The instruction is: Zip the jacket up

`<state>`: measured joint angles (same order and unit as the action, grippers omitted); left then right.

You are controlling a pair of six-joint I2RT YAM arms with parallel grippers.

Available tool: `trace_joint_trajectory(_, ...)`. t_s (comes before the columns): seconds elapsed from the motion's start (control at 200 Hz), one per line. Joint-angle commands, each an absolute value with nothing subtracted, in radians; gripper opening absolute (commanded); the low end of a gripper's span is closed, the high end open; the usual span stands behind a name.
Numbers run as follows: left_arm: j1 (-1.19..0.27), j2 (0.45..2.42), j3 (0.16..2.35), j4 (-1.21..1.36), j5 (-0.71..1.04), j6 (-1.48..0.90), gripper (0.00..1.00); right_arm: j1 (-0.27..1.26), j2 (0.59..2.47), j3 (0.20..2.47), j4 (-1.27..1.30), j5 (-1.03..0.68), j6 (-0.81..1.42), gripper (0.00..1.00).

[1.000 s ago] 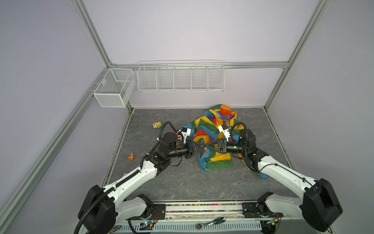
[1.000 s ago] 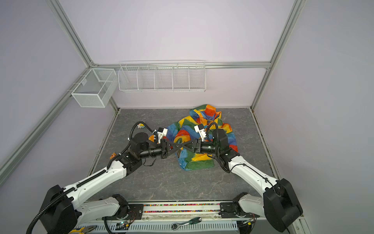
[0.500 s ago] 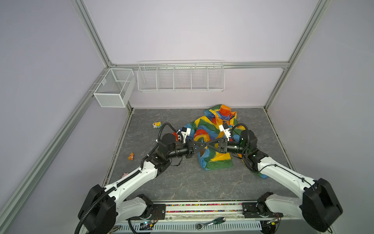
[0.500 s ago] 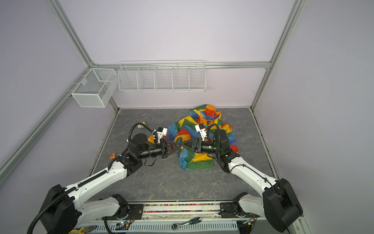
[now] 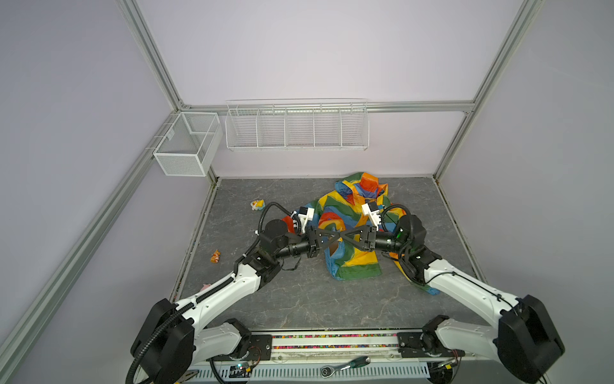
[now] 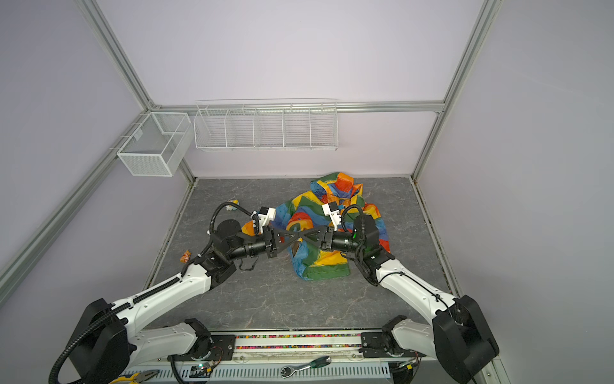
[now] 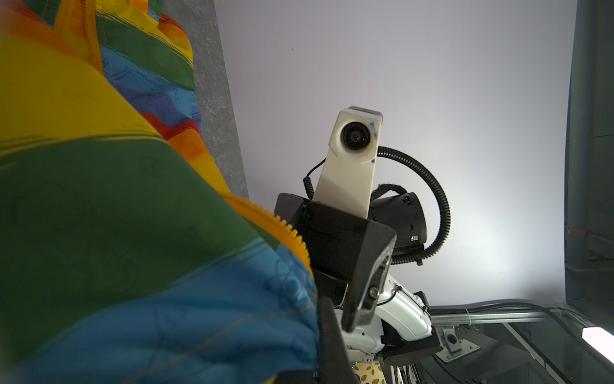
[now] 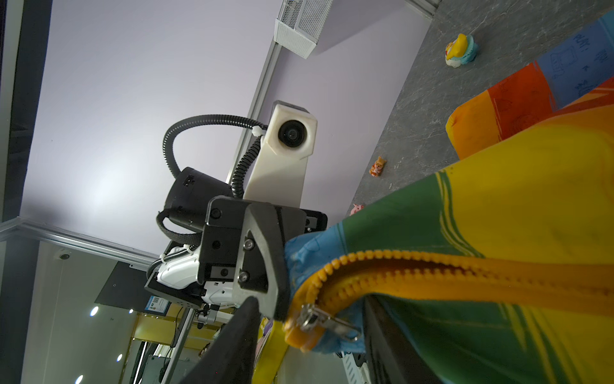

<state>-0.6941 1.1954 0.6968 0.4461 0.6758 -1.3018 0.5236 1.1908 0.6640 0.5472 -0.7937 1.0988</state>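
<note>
Jacket (image 5: 355, 262) crumpled on counter (image 5: 299, 299), right of centre, hem raised: left fingers (image 8: 262, 252) clamped on its blue edge, right fingers (image 7: 365, 266) parted around zipper slider (image 8: 312, 319); blue-stripe doodle print illegible.

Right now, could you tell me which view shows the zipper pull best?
The right wrist view: the metal zipper pull hangs close and sharp. The left wrist view shows only zipper teeth; in both top views it is too small.
</note>
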Motion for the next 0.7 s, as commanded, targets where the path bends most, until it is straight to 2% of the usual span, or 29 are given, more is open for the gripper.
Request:
trace_joint_trajectory(0.0, -0.698, 1.2, 0.69, 0.488, 0.694, -1.31, 0.0, 0.513, 1.15, 0.652, 0.534, -0.802, 1.097, 0.5)
trace_joint_trajectory(0.38, -0.698, 1.204, 0.693, 0.479, 0.692, -1.305, 0.0, 0.503, 1.136, 0.649, 0.502, -0.81, 1.088, 0.44)
trace_joint_trajectory(0.695, -0.699, 1.21, 0.699, 0.479, 0.695, -1.305, 0.0, 0.502, 1.148, 0.644, 0.503, -0.815, 1.082, 0.34)
